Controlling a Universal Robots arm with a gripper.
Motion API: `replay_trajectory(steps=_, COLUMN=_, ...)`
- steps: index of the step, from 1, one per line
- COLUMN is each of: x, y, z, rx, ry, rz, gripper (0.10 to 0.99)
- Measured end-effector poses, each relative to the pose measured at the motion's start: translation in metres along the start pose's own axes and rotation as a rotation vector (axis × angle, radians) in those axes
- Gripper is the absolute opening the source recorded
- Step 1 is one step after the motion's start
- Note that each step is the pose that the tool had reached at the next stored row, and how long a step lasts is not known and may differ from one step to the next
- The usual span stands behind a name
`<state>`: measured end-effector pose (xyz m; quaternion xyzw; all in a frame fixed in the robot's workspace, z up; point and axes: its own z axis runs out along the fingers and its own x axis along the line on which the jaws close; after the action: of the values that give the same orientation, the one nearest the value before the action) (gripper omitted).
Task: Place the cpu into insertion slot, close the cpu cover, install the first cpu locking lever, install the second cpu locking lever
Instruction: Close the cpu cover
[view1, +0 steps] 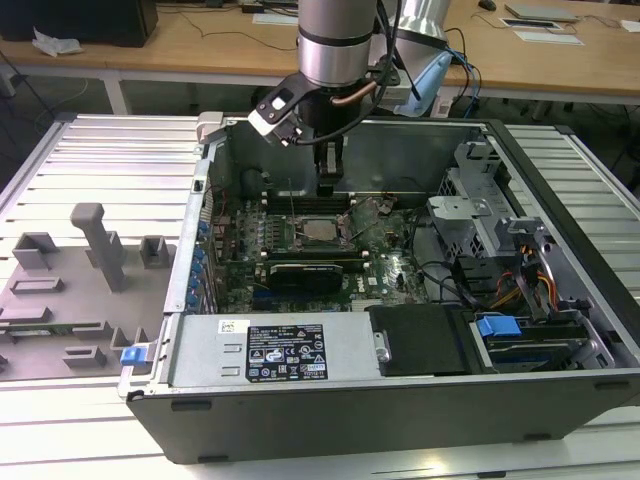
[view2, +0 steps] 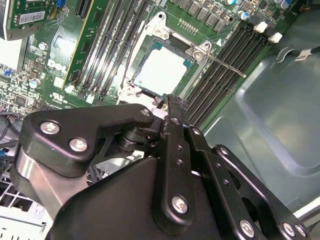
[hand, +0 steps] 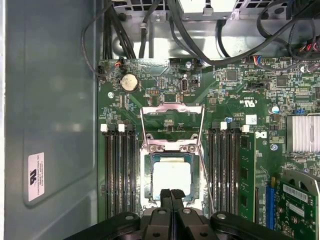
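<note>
The gripper has its fingers pressed together with nothing between them, and it sits just above one edge of the insertion slot. The cpu lies flat inside the insertion slot, silver top up. The cpu cover is swung open, on one side of the insertion slot.

Print on the white sticker cannot be read.

The cpu lay in the insertion slot, between memory slots, the cpu cover swung open beside it and the gripper over its edge.
</note>
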<state>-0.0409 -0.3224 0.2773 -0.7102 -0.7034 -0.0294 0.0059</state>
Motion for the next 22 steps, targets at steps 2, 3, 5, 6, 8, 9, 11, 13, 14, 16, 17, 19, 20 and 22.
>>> replay_trajectory(steps=2, x=0.0000, y=0.0000, z=-0.0001, rx=0.000, ry=0.0000, rz=0.000, gripper=0.106)
replay_trajectory(steps=3, x=0.0000, y=0.0000, z=-0.0002, rx=0.000, ry=0.0000, rz=0.000, gripper=0.106)
replay_trajectory(steps=5, x=0.0000, y=0.0000, z=-0.0010, rx=0.000, ry=-0.0004, rz=0.000, gripper=0.106)
replay_trajectory(steps=6, x=0.0001, y=0.0000, z=-0.0014, rx=0.000, ry=-0.0002, rz=0.000, gripper=0.106)
replay_trajectory(steps=8, x=0.0003, y=0.0002, z=-0.0051, rx=0.000, ry=0.0000, rz=0.000, gripper=0.106)
replay_trajectory(steps=9, x=0.0005, y=0.0004, z=-0.0099, rx=0.000, ry=-0.0001, rz=0.000, gripper=0.106)
replay_trajectory(steps=11, x=0.0008, y=0.0006, z=-0.0158, rx=0.000, ry=0.0000, rz=0.000, gripper=0.106)
replay_trajectory(steps=13, x=0.0008, y=0.0006, z=-0.0160, rx=0.000, ry=0.0002, rz=0.000, gripper=0.106)
replay_trajectory(steps=14, x=0.0008, y=0.0006, z=-0.0160, rx=0.000, ry=0.0003, rz=0.000, gripper=0.106)
replay_trajectory(steps=16, x=0.0008, y=0.0010, z=-0.0162, rx=0.000, ry=-0.0001, rz=0.000, gripper=0.106)
replay_trajectory(steps=17, x=0.0008, y=0.0026, z=-0.0163, rx=0.000, ry=-0.0003, rz=0.000, gripper=0.106)
replay_trajectory(steps=19, x=0.0009, y=0.0126, z=-0.0158, rx=0.000, ry=-0.0001, rz=0.000, gripper=0.106)
replay_trajectory(steps=20, x=0.0010, y=0.0177, z=-0.0156, rx=0.000, ry=-0.0002, rz=0.000, gripper=0.106)
replay_trajectory(steps=22, x=0.0011, y=0.0323, z=-0.0151, rx=0.000, ry=-0.0007, rz=0.000, gripper=0.106)
